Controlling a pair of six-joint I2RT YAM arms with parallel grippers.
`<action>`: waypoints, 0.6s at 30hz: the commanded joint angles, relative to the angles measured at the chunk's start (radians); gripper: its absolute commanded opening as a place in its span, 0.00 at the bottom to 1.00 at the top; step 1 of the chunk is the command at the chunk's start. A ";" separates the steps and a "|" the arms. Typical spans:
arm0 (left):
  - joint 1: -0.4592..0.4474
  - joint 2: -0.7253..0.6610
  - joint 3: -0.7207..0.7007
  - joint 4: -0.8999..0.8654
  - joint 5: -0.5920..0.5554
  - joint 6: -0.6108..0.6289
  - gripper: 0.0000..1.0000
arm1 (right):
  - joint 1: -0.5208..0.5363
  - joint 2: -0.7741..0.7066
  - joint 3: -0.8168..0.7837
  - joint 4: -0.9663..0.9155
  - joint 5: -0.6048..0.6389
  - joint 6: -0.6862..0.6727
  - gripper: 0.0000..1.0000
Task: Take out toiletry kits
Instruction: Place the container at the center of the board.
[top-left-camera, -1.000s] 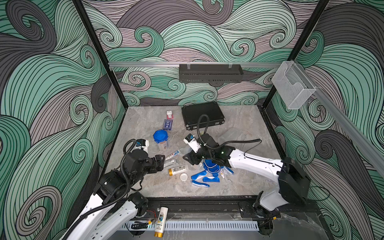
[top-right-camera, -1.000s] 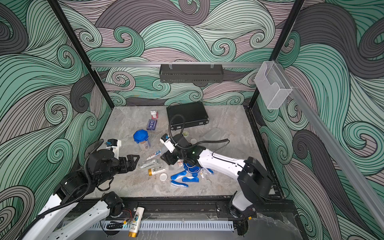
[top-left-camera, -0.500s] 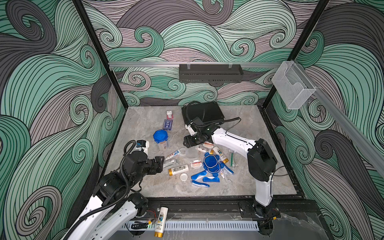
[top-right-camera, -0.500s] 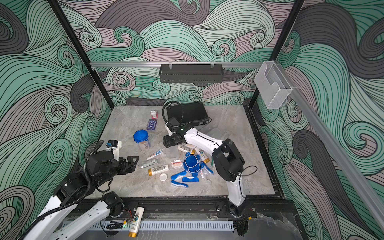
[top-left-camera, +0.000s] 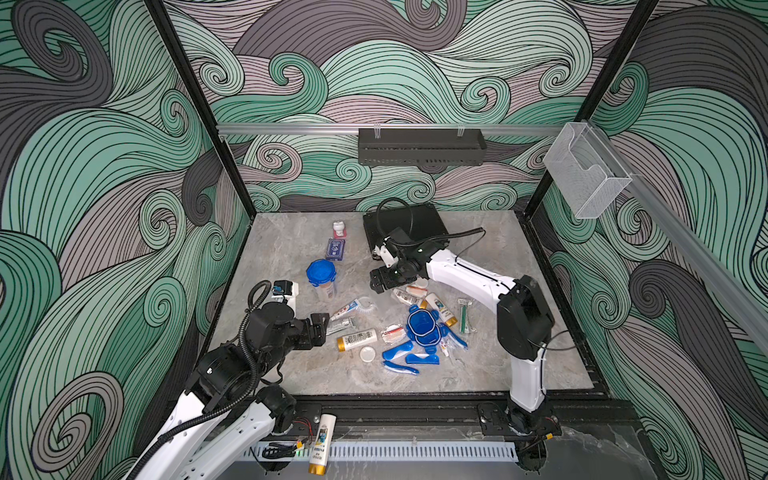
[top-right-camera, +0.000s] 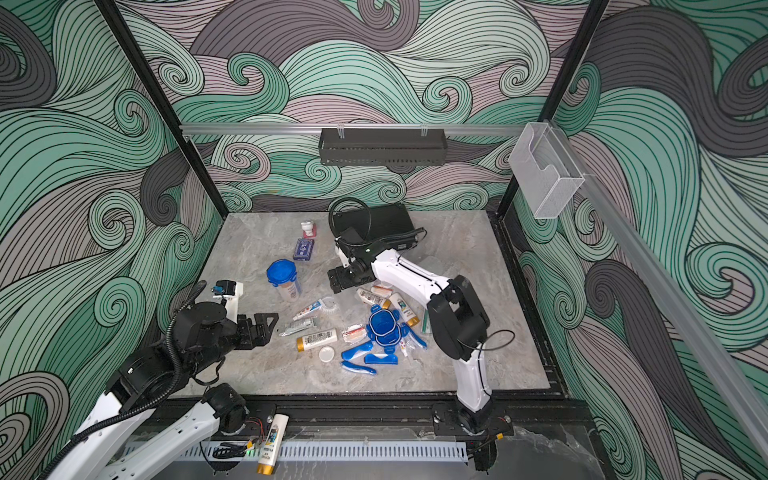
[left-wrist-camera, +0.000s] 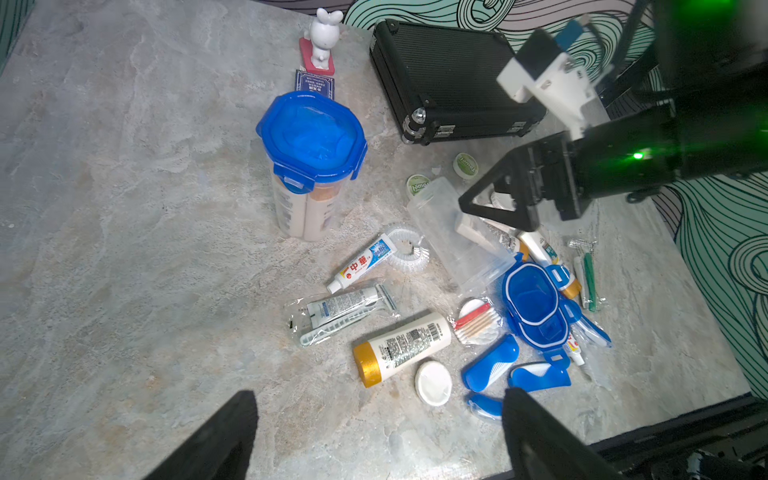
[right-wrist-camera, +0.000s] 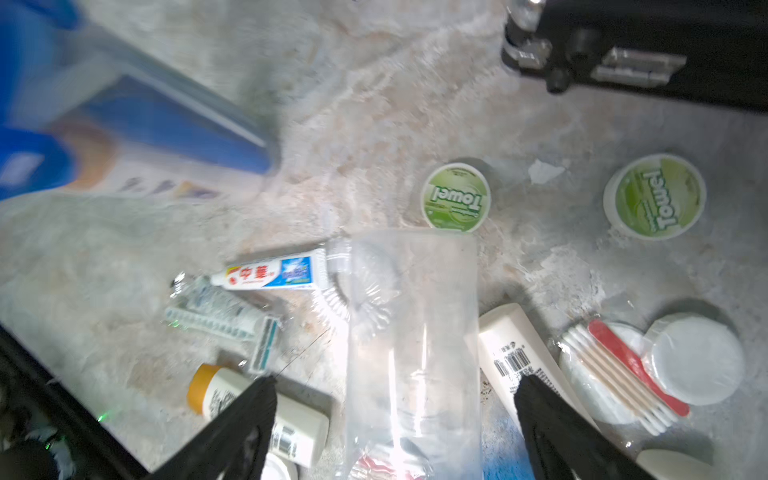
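Blue-lidded tumbler (left-wrist-camera: 307, 174) upright, packed — unlidded clear tumbler (left-wrist-camera: 449, 241) on its side beside loose blue lid (left-wrist-camera: 532, 303)

On the marble tabletop (top-right-camera: 469, 249): one clear tumbler with blue lid (top-right-camera: 283, 279), which stood upright; a black ribbed briefcase (top-right-camera: 386, 222) at the rear; a dark-blue card box (top-right-camera: 304, 249) and white figurine (top-right-camera: 308, 229) near it. At centre lay a toothpaste tube (top-right-camera: 309, 309), gold-capped white bottle (top-right-camera: 316, 339), loose blue lid (top-right-camera: 384, 326) and blue toothbrushes (top-right-camera: 356, 351). The left gripper (top-right-camera: 264, 328) sat beside the scatter, jaws spread.

Marble tabletop (top-left-camera: 282, 253), lidded tumbler (top-left-camera: 322, 280), loose toiletries (top-left-camera: 359, 339), briefcase (top-left-camera: 428, 220), possibly card box (top-left-camera: 335, 249)
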 joint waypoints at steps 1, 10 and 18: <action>-0.002 -0.039 0.040 -0.020 -0.112 0.016 0.92 | 0.025 -0.208 -0.154 0.153 -0.212 -0.268 0.88; -0.002 -0.200 0.051 -0.021 -0.431 0.037 0.91 | 0.322 -0.497 -0.724 0.633 -0.477 -1.003 0.94; -0.002 -0.248 0.082 -0.008 -0.525 0.101 0.91 | 0.629 -0.240 -0.544 0.389 -0.268 -1.366 0.89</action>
